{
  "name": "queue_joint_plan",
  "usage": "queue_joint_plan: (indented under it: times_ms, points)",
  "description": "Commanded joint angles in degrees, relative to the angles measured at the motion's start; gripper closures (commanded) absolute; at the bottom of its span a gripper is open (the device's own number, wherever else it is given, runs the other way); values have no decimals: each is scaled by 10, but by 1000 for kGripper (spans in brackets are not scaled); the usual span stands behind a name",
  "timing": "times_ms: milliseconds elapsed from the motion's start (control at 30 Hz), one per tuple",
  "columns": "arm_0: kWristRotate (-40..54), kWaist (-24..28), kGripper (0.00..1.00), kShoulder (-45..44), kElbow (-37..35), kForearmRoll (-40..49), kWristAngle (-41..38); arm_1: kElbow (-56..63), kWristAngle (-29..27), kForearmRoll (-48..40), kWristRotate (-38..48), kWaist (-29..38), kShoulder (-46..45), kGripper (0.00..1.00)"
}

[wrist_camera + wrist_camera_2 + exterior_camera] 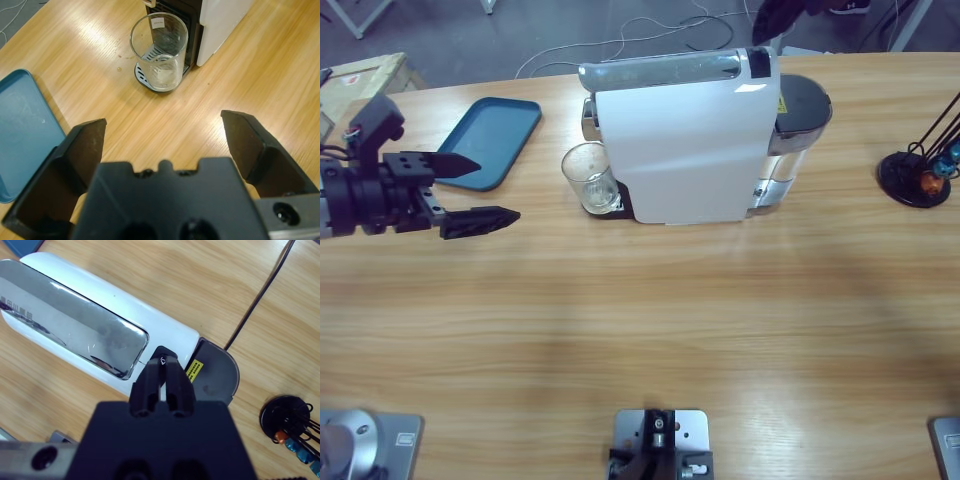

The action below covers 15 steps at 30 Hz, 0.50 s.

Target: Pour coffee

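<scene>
The white coffee machine (pixel 690 140) stands at the table's far middle. A clear glass tumbler (pixel 590 178) sits on its small drip tray under the spout. In the left wrist view the tumbler (pixel 159 50) looks empty; no amber coffee shows in it. My left gripper (pixel 480 192) hovers open to the left of the tumbler, a good hand's width short of it, and the left wrist view looks between its spread jaws (pixel 165 127). My right gripper (pixel 162 362) is shut, its tips right over the black button (pixel 162 351) on the machine's top (pixel 75 330).
A blue tray (pixel 490 140) lies behind the left gripper. A black capsule stand (pixel 920 175) with coloured pods is at the far right. The grey water tank (pixel 802 105) sits at the machine's right end. Cables trail behind the table.
</scene>
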Motion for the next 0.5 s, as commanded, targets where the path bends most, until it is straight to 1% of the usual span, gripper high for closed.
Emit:
queue_joint_plan:
  times_ms: [33,500]
  points:
    - [-7,-6,9,22,13,-5,8,16,-10,6,1,5,34,1000]
    - [-8,-6,9,30,12,-8,8,52,-13,7,-4,6,32,1000]
